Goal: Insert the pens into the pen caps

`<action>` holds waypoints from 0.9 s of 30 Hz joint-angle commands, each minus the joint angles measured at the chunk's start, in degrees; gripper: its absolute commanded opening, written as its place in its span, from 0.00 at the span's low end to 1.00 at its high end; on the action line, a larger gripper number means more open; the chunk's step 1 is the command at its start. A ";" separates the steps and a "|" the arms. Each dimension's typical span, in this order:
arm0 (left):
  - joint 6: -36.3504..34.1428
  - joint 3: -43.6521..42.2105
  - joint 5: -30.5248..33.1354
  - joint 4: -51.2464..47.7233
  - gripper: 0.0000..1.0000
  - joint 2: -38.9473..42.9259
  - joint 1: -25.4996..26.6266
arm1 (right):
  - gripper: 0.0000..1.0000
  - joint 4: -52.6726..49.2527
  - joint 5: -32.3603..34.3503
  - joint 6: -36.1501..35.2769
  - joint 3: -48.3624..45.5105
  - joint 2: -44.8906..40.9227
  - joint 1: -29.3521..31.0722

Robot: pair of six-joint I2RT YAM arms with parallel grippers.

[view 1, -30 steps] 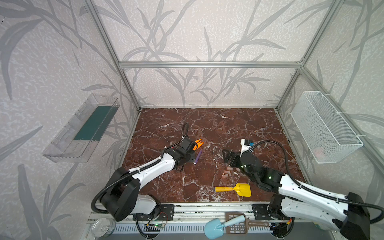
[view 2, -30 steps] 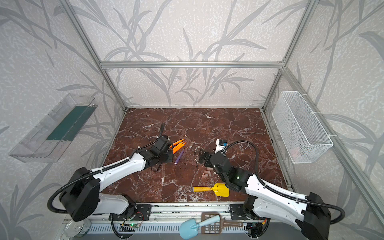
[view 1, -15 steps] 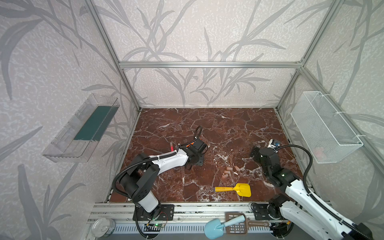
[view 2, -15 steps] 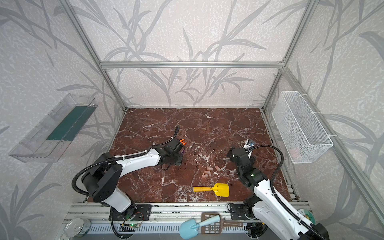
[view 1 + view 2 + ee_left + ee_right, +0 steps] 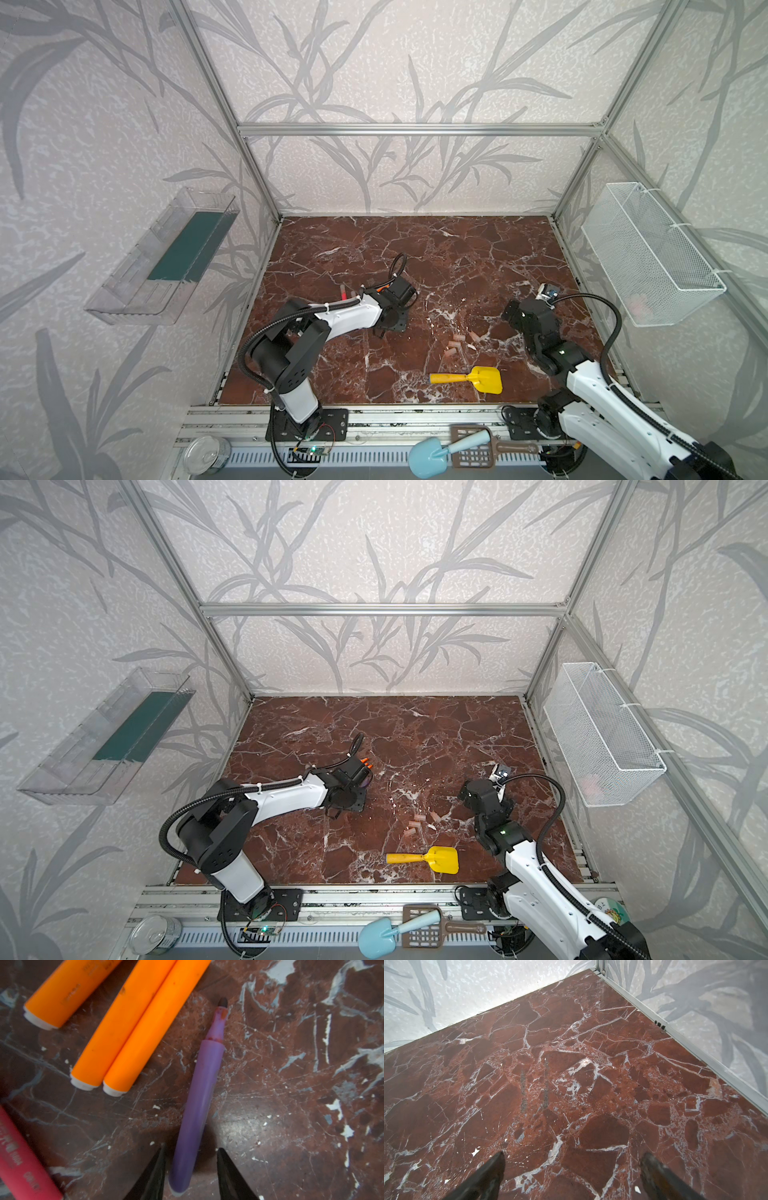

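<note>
Left wrist shows 3 orange pens [image 5: 124, 1028], 1 purple pen [image 5: 197, 1105].

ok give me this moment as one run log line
left end effector: open, astride purple pen rear | right end effector: open above table, holding nothing | pen caps: loose mid-table

Both top views bright, evenly lit, soft shadows, wide-angle bending at edges. Left wrist view dim, purple pen [image 5: 197, 1105] slightly blurred, sheen on marble tabletop [image 5: 291, 1084]. Right wrist view sharp.

Fingers [image 5: 488, 1176] spread wide over red marble tabletop [image 5: 571, 1084].
</note>
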State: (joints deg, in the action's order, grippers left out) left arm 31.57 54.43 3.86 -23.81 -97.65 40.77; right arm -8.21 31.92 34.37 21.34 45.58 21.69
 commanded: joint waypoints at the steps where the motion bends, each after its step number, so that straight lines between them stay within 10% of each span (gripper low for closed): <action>1: 0.13 2.03 0.90 -2.13 0.40 -1.14 0.01 | 0.99 1.14 -0.17 -0.97 -0.51 -0.89 -0.18; 17: 0.10 3.44 0.00 -3.12 0.26 -3.70 0.08 | 0.99 -2.67 -1.58 0.42 0.88 -1.96 -0.25; 27: -0.96 2.57 -4.51 -0.37 0.11 -2.86 0.10 | 0.99 0.59 -22.05 10.75 -0.75 -9.57 2.71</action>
State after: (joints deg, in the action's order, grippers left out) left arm 31.38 57.28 2.57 -24.58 -100.18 40.77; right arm -11.14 17.52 39.94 21.54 36.80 22.83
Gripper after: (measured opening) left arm 0.156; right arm 0.993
